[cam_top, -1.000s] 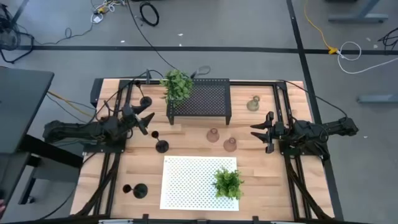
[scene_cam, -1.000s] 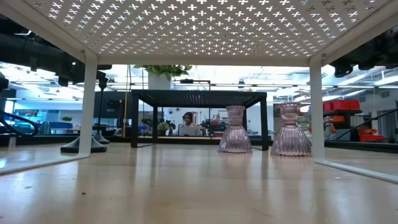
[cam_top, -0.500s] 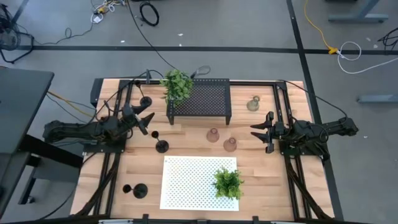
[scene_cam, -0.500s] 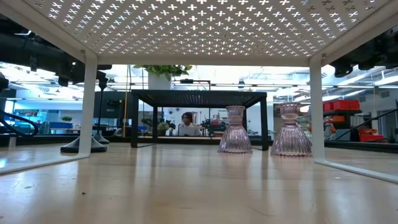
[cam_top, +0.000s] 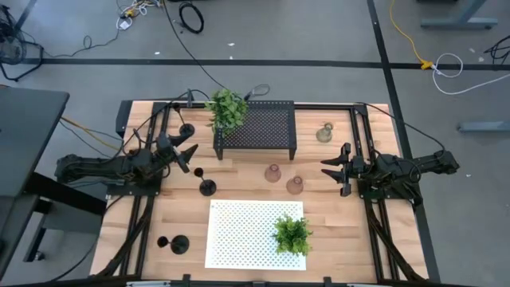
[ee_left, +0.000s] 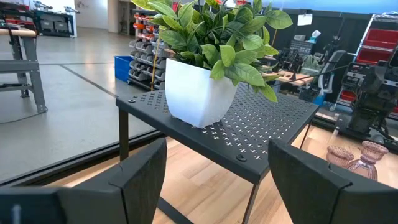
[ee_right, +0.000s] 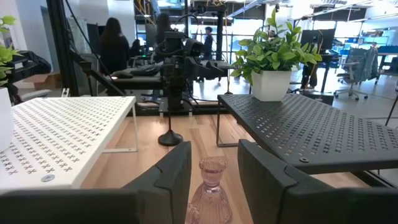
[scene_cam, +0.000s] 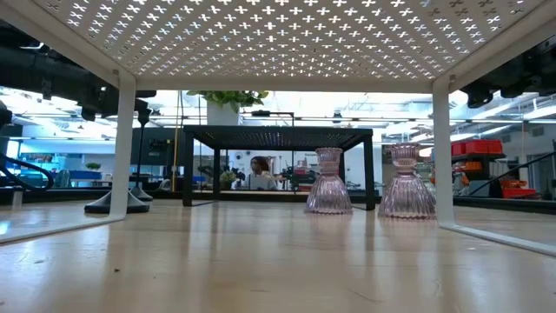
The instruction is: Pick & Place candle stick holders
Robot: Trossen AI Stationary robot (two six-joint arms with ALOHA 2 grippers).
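I see both arms low over the surface, one at each side edge, pointing inward. The left gripper (cam_top: 189, 153) sits near the left edge, fingers spread apart and grasping nothing; through its wrist camera I look between them at the black mesh rack (ee_left: 249, 130) with a potted plant (ee_left: 208, 62) on its corner. The right gripper (cam_top: 332, 169) sits near the right edge, fingers parted, nothing between them. Its wrist view shows a pink glass holder (ee_right: 210, 190) just ahead of the fingers, not touched.

Candle stick holders as they lie:
- Two pink glass holders (cam_top: 273, 173) (cam_top: 295, 185) mid-surface, between the black rack and the white perforated rack (cam_top: 239, 233), close to each other but apart.
- Olive-green glass holder (cam_top: 324, 132) near the far right corner, beside the black rack.
- Slim black holder (cam_top: 207, 187) upright off the white rack's far left corner; another (cam_top: 186, 129) toward the far left edge.
- One more black holder (cam_top: 177, 244) near the front left, left of the white rack; I cannot tell if it is upright.

A second plant (cam_top: 292, 234) stands on the white rack.
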